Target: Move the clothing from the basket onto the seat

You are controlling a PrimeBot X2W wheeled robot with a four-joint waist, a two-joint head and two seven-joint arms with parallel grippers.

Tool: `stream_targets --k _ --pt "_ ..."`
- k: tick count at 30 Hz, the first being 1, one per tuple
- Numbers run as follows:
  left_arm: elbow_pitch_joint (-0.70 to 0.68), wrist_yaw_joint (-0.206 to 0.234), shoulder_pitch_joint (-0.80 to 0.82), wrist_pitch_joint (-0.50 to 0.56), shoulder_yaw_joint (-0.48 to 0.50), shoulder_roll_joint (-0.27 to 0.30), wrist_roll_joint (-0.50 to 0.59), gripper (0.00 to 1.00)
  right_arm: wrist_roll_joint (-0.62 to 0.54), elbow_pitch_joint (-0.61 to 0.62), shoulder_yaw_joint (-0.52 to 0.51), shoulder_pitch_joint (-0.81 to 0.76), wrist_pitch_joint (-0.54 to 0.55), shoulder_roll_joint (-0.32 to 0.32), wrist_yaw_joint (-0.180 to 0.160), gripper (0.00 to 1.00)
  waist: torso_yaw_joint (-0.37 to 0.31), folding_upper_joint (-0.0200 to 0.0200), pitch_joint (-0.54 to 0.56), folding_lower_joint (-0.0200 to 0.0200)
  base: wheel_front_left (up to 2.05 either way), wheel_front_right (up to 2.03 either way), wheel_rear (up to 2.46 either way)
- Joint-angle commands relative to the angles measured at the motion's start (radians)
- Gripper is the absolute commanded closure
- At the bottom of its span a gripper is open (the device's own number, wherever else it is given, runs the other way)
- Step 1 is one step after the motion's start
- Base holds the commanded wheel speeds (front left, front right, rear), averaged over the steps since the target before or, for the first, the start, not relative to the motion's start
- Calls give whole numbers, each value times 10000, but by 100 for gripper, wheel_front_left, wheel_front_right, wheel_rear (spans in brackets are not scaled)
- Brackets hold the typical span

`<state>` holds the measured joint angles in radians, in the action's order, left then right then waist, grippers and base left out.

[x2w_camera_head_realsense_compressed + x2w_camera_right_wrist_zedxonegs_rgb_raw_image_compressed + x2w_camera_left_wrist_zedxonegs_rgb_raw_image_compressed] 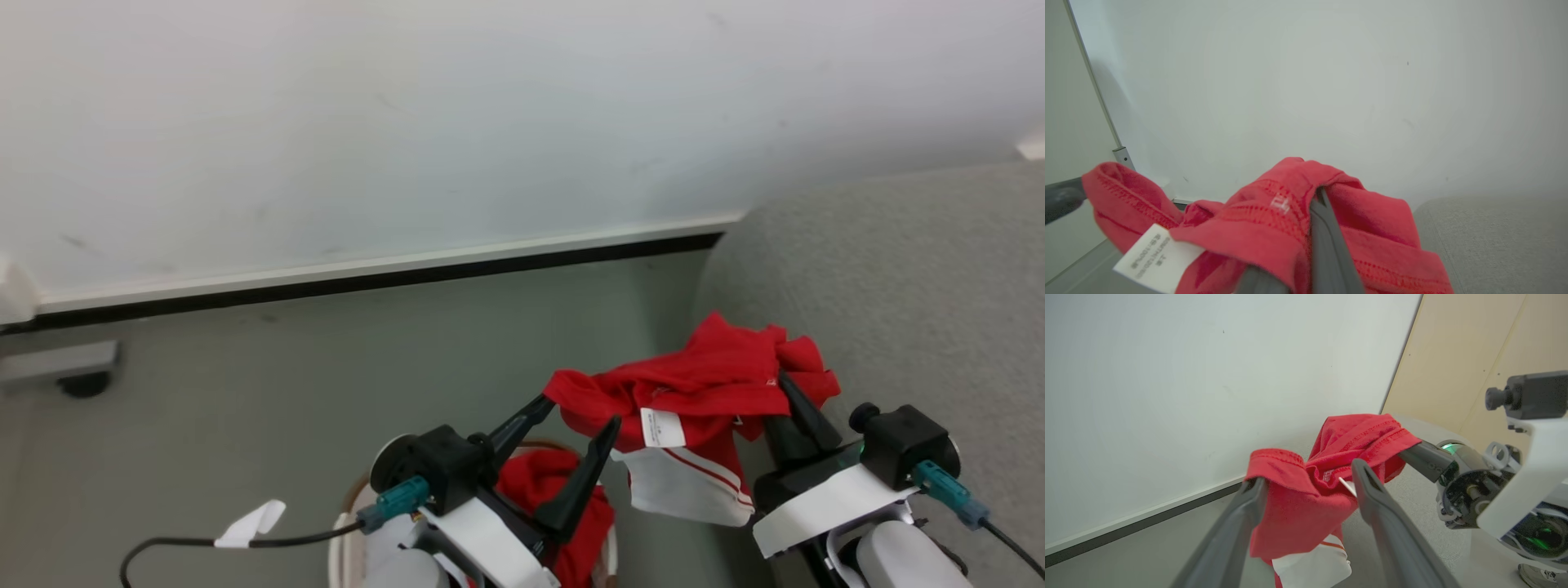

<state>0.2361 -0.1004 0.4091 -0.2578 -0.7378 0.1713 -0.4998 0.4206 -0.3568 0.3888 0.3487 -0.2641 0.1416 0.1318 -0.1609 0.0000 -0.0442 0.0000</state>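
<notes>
The jersey (702, 380) is seen in bright red, its white lining striped red. At its 7 o'clock, a plain red garment (543, 482) is shown in the white, brown-rimmed basket (341, 547).

Looked forward and down from the head, wall (408, 122) at twelve o'clock, seat (898, 286) at three. Rode both wrists, close in, aimed toward that same wall. Shared the red jersey (702, 380) across all three views, nearest from the right wrist, at six o'clock.
</notes>
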Motion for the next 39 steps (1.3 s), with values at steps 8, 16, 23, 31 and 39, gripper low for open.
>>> stream_targets --k 8,16,23,31,39 --pt "-98 -58 -61 -62 148 144 528 0 -360 878 -827 -254 -5 287 -21 100 -1995 0 -334 0 0 0 0" --pt "-14 -142 -142 -66 259 110 889 0 -452 1612 -1755 -471 -4 334 -21 100 -3059 0 -480 0 0 0 0" --pt "154 -207 -210 -65 298 19 997 0 -435 1820 -1885 -650 -5 283 -21 100 -3494 0 -446 0 0 0 0" --pt "255 -244 -72 -66 334 -26 1136 0 -270 1834 -1983 -614 -5 189 -21 100 -3446 0 -613 0 0 0 0" --pt "271 -248 381 -61 401 175 1311 0 593 2274 -2127 800 -5 674 -21 100 -2862 0 -1632 0 0 0 0"
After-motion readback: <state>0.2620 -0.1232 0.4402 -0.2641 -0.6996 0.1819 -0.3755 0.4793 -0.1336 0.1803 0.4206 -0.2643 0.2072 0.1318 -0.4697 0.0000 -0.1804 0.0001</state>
